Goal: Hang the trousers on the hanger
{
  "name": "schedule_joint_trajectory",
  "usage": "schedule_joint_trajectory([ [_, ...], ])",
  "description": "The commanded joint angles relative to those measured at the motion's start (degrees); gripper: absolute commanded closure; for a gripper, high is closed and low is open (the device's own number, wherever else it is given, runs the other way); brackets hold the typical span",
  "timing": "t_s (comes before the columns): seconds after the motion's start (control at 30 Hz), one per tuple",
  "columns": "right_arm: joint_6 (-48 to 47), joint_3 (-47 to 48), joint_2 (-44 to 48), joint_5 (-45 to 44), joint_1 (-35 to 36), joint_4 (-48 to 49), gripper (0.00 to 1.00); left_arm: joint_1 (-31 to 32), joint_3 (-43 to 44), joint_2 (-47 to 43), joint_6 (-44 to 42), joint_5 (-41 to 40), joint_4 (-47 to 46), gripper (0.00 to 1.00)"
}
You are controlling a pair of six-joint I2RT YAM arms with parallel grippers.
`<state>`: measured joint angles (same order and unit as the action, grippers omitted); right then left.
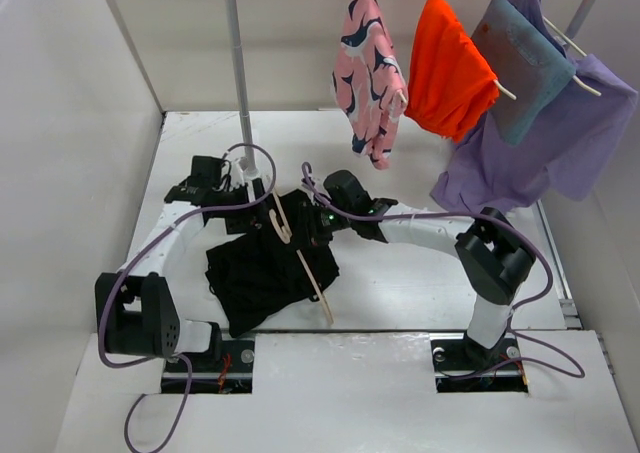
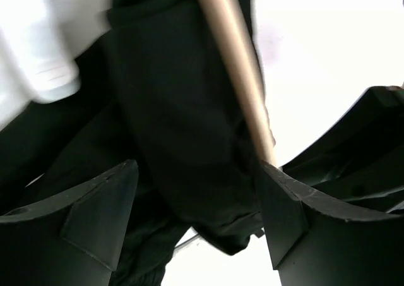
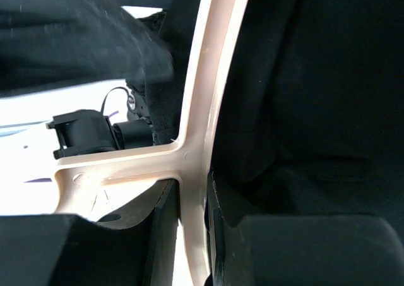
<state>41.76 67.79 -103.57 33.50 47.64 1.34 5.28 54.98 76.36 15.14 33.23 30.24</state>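
Right gripper (image 3: 191, 191) and left gripper (image 2: 196, 172) meet just left of centre in the overhead view, with the trousers (image 1: 255, 278) heaped on the white table (image 1: 420, 283) right below them. A rail pole (image 1: 240, 73) stands close behind the left arm. Further right along the top hang a pink patterned garment (image 1: 368, 73), an orange one (image 1: 450, 68), a grey-blue one (image 1: 520, 63) and a purple one (image 1: 540, 153), all well apart from the grippers. Purple cables (image 1: 250, 153) loop over both arms.

The right gripper's jaws are pinched tight on the hanger (image 1: 318, 283) just below the joint where a side piece branches off. The hanger slants down to the lower right across the black cloth.

The left gripper's jaws stand wide apart. A fold of the trousers hangs between them, unpinched, and the hanger's bar meets the finger (image 2: 284, 216) on the right of that view.
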Motion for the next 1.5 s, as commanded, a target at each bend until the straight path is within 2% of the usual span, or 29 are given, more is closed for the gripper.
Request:
schedule_joint_trajectory([
  [0.0,-1.24,0.06,2.68,2.01,-0.18,4.72,1.00,4.03,1.97,1.51,0.77,1.67,-3.87,0.29],
  [0.07,-0.71,0.06,2.67,2.01,-0.18,4.72,1.00,5.35,2.50,4.14,-0.63,-1.14,-2.56,0.29],
  [0.17,-0.19,0.06,2.67,2.01,-0.18,4.72,1.00,5.97,1.98,7.75,-2.03,-2.47,-2.55,0.47],
  [0.2,-0.19,0.06,3.28,1.49,-0.18,4.72,1.00,5.97,1.97,8.97,-3.17,-2.47,-2.55,0.65],
  [0.23,-0.19,0.06,3.29,1.48,-0.18,4.72,1.00,5.97,1.97,8.98,-3.88,-2.47,-2.55,0.65],
  [0.27,0.34,0.06,3.81,0.96,-0.18,4.72,1.00,5.97,1.97,9.51,-4.49,-3.25,-2.55,0.86],
  [0.3,0.34,0.06,3.81,0.96,-0.18,4.72,1.00,5.97,1.97,9.51,-5.02,-3.26,-2.55,0.95],
  [0.33,1.13,0.06,3.81,0.96,-0.70,4.72,1.00,5.97,1.97,9.51,-6.25,-3.26,-2.55,1.00],
  [0.4,1.83,0.06,4.34,0.96,-0.70,4.72,1.00,5.97,1.97,7.94,-6.87,-2.65,-1.33,1.00],
  [0.47,2.53,-2.03,5.12,0.96,-2.19,4.72,1.00,5.28,7.03,7.40,-8.27,-1.16,0.69,1.00],
  [0.6,7.98,-7.49,9.69,-0.01,-7.02,5.34,1.00,2.99,18.03,5.04,-24.50,-2.90,15.86,1.00],
  [0.63,8.51,-8.19,10.22,-0.71,-7.64,5.34,1.00,1.24,18.06,4.25,-30.72,-3.61,17.38,1.00],
  [0.73,9.83,-10.13,10.76,-2.21,-8.17,5.34,1.00,0.08,17.08,1.44,-37.62,-3.00,21.60,1.00],
  [0.93,10.98,-11.80,9.70,-7.03,-7.65,5.34,1.00,0.08,20.77,0.90,-52.38,6.05,33.19,1.00],
  [1.07,11.16,-11.80,8.30,-8.27,-7.65,5.34,1.00,0.08,20.78,0.29,-52.93,4.65,34.71,1.00],
  [1.23,10.10,-14.87,6.19,-12.21,-9.05,5.34,1.00,0.08,19.64,-2.79,-55.99,-4.38,34.71,1.00],
  [1.3,10.10,-16.81,6.71,-13.54,-9.05,5.34,1.00,0.08,16.93,-4.71,-60.02,-6.68,34.71,1.00],
  [1.47,10.10,-19.44,11.62,-19.85,-9.05,4.02,1.00,0.08,7.97,-4.82,-63.55,-11.16,34.71,1.00],
])
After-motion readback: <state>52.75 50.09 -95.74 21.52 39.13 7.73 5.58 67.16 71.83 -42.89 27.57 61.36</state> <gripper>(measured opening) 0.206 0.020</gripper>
